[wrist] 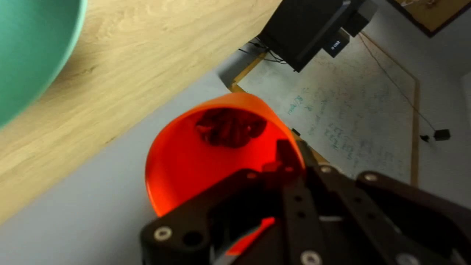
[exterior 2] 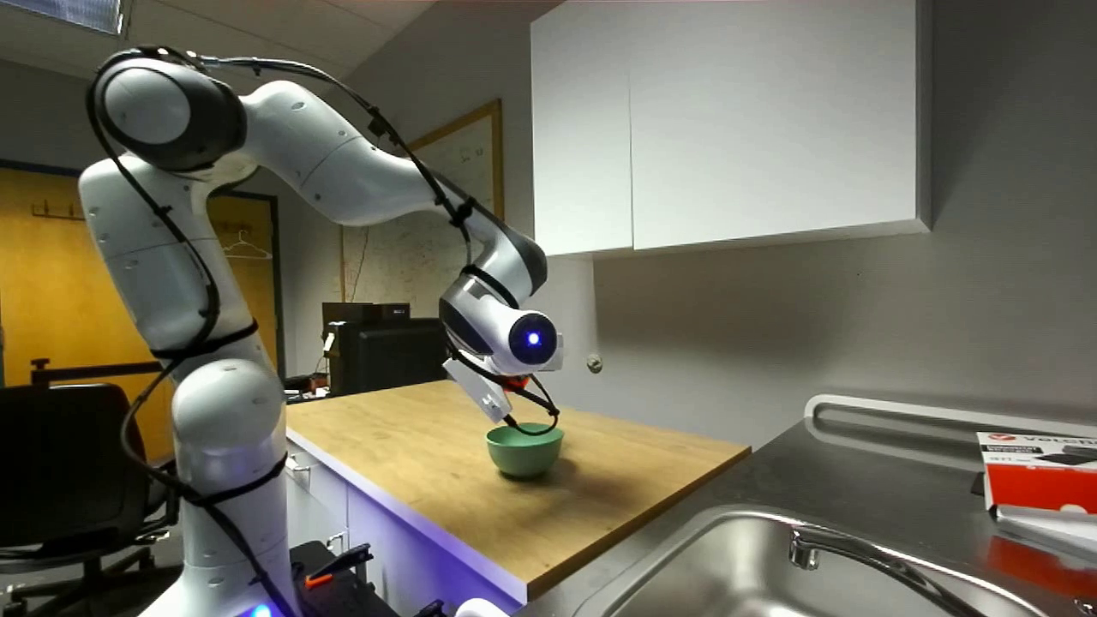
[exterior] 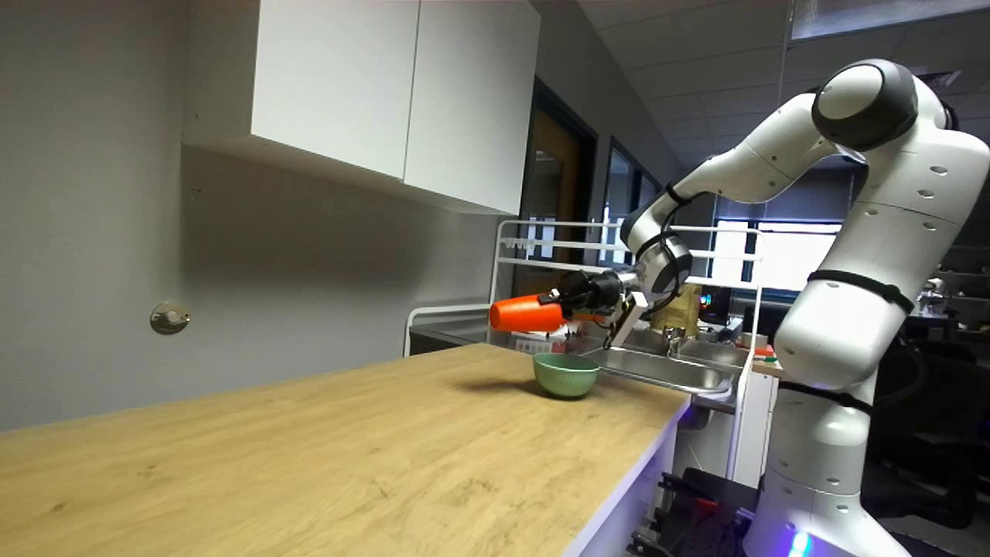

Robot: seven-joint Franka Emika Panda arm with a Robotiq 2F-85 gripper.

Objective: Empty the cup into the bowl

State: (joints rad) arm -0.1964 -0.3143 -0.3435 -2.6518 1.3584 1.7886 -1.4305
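The orange-red cup (exterior: 526, 314) is held on its side, nearly level, above the counter and higher than the bowl. Its mouth faces the wrist camera; the wrist view shows its inside (wrist: 191, 158) with dark, lumpy contents (wrist: 231, 128). My gripper (exterior: 552, 298) is shut on the cup's rim, one finger inside and one outside (wrist: 292, 154). The green bowl (exterior: 566, 379) stands upright on the counter, below the gripper; it shows in both exterior views (exterior 2: 524, 454) and at the wrist view's upper left (wrist: 29, 51). In an exterior view the wrist hides most of the cup (exterior 2: 516, 383).
The wooden counter (exterior: 348, 456) ends beside a steel sink (exterior 2: 737, 557) with a faucet (exterior 2: 883, 561). A white cabinet (exterior: 332, 85) hangs above the counter. A white metal rack (exterior: 495, 278) stands by the sink. A red and white box (exterior 2: 1041, 480) lies near the sink.
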